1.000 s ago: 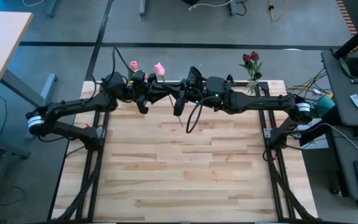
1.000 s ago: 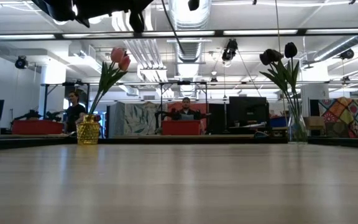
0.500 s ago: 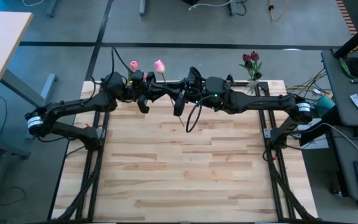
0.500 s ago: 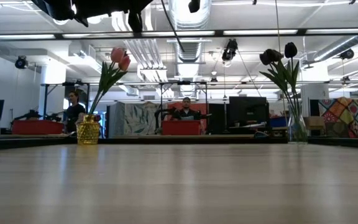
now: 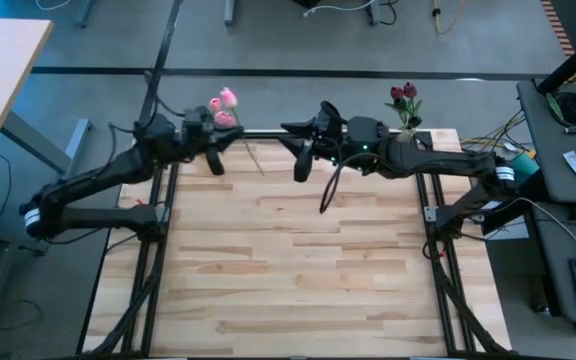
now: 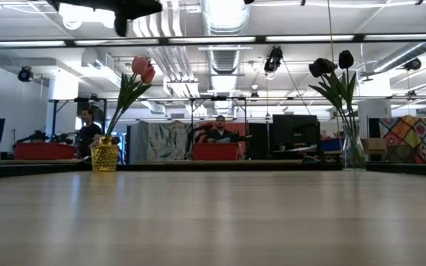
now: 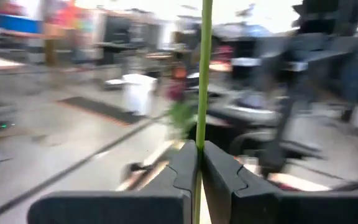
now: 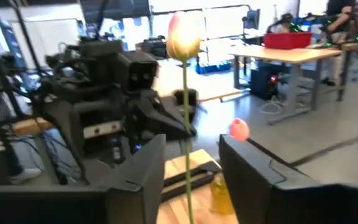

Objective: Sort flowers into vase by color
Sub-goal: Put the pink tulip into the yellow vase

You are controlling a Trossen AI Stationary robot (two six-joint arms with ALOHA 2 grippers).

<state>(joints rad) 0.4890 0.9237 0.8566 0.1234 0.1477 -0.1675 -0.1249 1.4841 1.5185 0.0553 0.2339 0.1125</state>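
My left gripper (image 5: 212, 160) hovers over the table's far left part, shut on a pink tulip (image 8: 184, 34) with a thin green stem (image 7: 202, 68). My right gripper (image 5: 302, 152) stands open a little to its right, near the far edge. In the right wrist view the stem rises in front of its spread fingers (image 8: 143, 171) without touching them. A yellow vase (image 6: 104, 155) at the far left holds pink tulips (image 6: 143, 69). A clear vase (image 6: 353, 151) at the far right holds dark red tulips (image 6: 330, 66). My left gripper pinches the tulip's stem (image 7: 198, 144) between its two fingers, which lie across it. The stem rises straight out of the fingers, and the head (image 8: 184, 34) stands upright above them, clear of the table. The hold lies partway down the stem, with a long part of it hanging below the fingers.
The wooden tabletop (image 5: 298, 260) stretches bare toward the near edge. Dark frame rails (image 5: 158, 250) run along both sides. People sit at desks in the room beyond the table (image 6: 221, 131).
My left gripper has moved toward the table's left edge and the yellow vase, carrying the pink tulip with it. My right gripper has drawn back a little toward the right and far edge, so the two grippers now stand apart.
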